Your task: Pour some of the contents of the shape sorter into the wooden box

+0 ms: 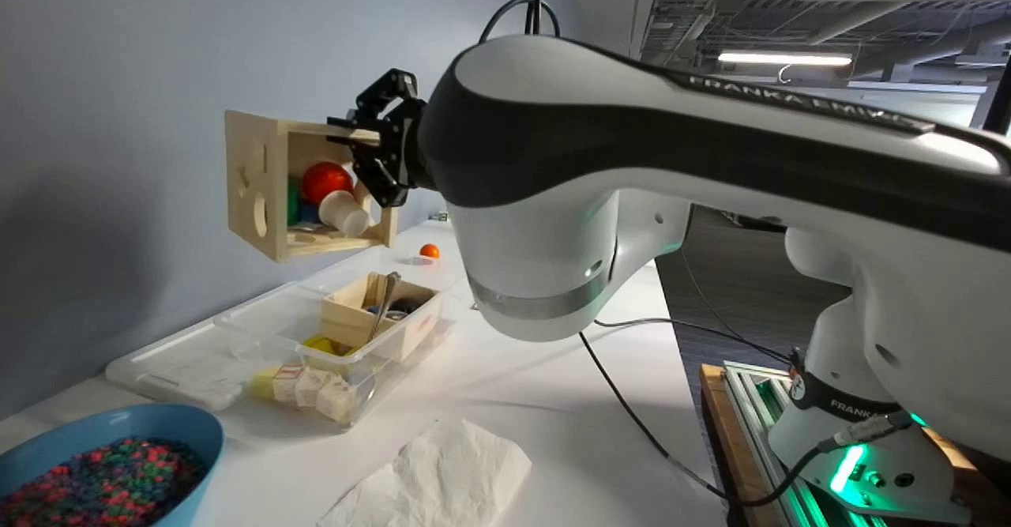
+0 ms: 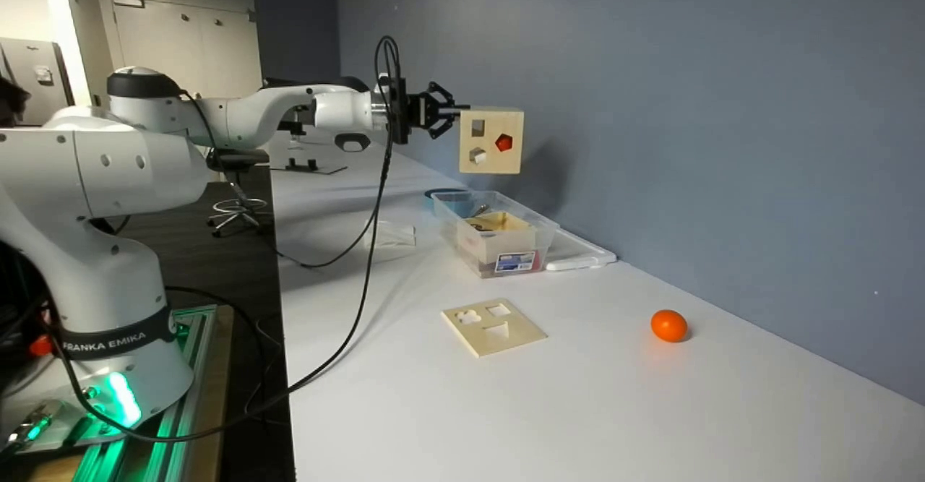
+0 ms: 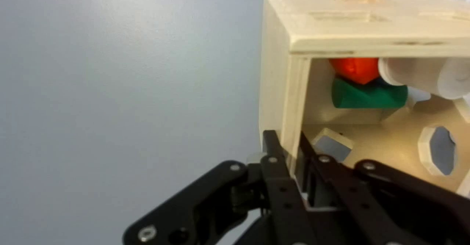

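The shape sorter [image 1: 273, 165] is a light wooden cube with cut-out holes. It is held in the air with its open side facing my gripper, and it also shows in an exterior view [image 2: 498, 165] and the wrist view [image 3: 277, 76]. My gripper [image 3: 287, 136] is shut on one wall of it. Inside lie a red piece [image 1: 326, 182], a green piece [image 3: 369, 94], a pale cylinder [image 1: 344, 212] and something blue. The wooden box [image 1: 347, 321] stands in a clear plastic bin below the sorter, with a spoon [image 1: 385, 302] and dark items in it.
The clear bin [image 2: 473, 254] has its white lid [image 1: 178, 361] beside it by the wall. A blue bowl [image 1: 201, 432] of small beads and a crumpled paper towel [image 1: 446, 468] are near. A flat wooden panel [image 2: 473, 332] and an orange ball [image 2: 669, 325] lie on the table.
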### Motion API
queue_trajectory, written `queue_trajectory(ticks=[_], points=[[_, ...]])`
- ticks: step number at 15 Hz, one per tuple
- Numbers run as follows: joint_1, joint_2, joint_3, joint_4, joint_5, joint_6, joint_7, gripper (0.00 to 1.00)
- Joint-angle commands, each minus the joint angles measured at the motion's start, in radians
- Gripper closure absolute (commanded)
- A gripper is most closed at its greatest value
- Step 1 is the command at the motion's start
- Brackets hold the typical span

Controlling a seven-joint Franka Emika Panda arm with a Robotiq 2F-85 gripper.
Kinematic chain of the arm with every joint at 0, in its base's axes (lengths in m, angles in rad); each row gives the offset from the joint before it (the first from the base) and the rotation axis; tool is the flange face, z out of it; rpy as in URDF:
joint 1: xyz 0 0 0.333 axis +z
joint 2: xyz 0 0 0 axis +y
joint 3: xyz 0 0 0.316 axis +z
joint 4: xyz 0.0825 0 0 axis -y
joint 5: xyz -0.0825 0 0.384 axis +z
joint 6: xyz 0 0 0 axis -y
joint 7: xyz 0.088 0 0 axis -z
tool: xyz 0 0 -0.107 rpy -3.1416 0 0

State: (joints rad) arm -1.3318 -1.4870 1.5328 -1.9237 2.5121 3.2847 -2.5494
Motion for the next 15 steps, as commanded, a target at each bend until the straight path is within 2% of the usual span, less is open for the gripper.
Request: queue_trajectory(ticks=[1, 2, 3, 5, 6, 12, 15], points=[[-0.053, 0.0, 0.015, 0.092, -0.008, 0.106, -0.064, 0.97], [-0.054, 0.0, 0.053, 0.066, -0.201, 0.109, 0.124, 0.97], [-0.064, 0.002, 0.07, 0.076, -0.252, 0.127, 0.135, 0.97], [-0.076, -0.007, 0.123, 0.062, -0.411, 0.153, 0.262, 0.97], [-0.088, -0.01, 0.13, 0.087, -0.345, 0.168, 0.181, 0.97], [-0.129, -0.001, 0.239, 0.08, -0.523, 0.26, 0.288, 0.97], [-0.167, -0.003, 0.282, 0.078, -0.633, 0.365, 0.366, 0.97]])
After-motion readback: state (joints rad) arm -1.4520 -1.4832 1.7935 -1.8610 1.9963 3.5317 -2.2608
